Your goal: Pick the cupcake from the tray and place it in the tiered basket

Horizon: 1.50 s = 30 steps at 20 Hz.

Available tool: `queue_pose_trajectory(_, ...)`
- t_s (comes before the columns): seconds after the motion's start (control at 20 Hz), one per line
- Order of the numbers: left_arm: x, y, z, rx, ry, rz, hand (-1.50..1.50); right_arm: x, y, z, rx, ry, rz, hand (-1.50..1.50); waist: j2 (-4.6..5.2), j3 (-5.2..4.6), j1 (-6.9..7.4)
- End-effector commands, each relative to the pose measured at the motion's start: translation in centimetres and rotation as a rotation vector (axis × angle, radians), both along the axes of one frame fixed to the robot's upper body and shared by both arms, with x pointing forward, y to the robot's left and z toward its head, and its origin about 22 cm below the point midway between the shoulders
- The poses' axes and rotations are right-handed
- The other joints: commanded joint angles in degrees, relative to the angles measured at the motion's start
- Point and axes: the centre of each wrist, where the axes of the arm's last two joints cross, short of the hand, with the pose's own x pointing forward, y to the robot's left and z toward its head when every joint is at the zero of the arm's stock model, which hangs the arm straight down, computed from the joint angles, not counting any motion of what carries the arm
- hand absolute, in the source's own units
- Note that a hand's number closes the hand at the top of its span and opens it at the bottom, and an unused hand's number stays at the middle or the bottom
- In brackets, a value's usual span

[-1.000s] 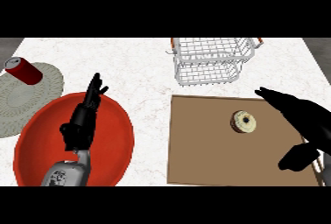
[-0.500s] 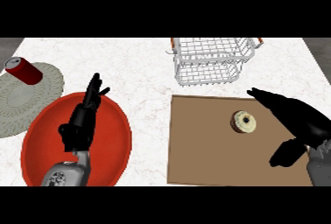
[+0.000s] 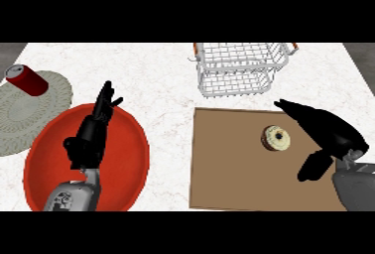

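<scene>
Two black hands are showing over your white marbled counter (image 3: 168, 69), and neither is holding anything. Your right hand (image 3: 328, 133) is hovering above the right side of the brown tray (image 3: 227, 168), its fingers (image 3: 293, 106) stretching straight toward the upper left and its thumb (image 3: 313, 166) hanging down apart from them, so the hand is wide open. The cupcake (image 3: 277, 138) is lying on the tray just to the left of that hand, in the space between the fingers and the thumb, not touching either as far as you can see. It is showing its pale round top with a dark centre.

Beyond the tray's far edge, the white wire tiered basket (image 3: 242, 67) is standing on the counter, well apart from the cupcake.

Your left hand (image 3: 92, 136) is resting open, fingers pointing up, over the red plate (image 3: 128, 149) at the lower left. Beside that plate, a pale woven mat (image 3: 36, 119) is lying at the left edge, carrying a red can (image 3: 27, 79) near its top.
</scene>
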Motion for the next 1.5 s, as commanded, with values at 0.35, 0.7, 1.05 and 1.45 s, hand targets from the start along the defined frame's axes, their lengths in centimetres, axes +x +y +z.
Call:
queue_pose_trajectory(0.35, 0.2, -0.5, -0.3, 0.0, 0.003, 0.007, 0.0, -0.3, 1.2, -1.0, 0.024, 0.012, 0.005, -1.5, 0.01, -0.06, -0.15)
queue_pose_trajectory(0.7, -0.1, -1.7, -0.9, 0.002, -0.004, -0.002, 0.0, 1.6, 2.6, -4.2, 0.053, 0.004, -0.003, -1.5, 0.06, -0.05, 0.09)
queue_pose_trajectory(1.05, -0.8, -2.3, 0.1, 0.003, -0.004, 0.008, 0.0, 0.7, 2.5, -4.9, 0.106, -0.078, -0.064, 1.5, 0.01, -0.05, -0.01)
queue_pose_trajectory(1.45, -1.0, 1.3, -0.4, 0.0, 0.003, 0.003, 0.0, 0.9, 7.3, -7.1, -0.089, -0.218, 0.021, 1.5, 0.05, -0.07, 0.45)
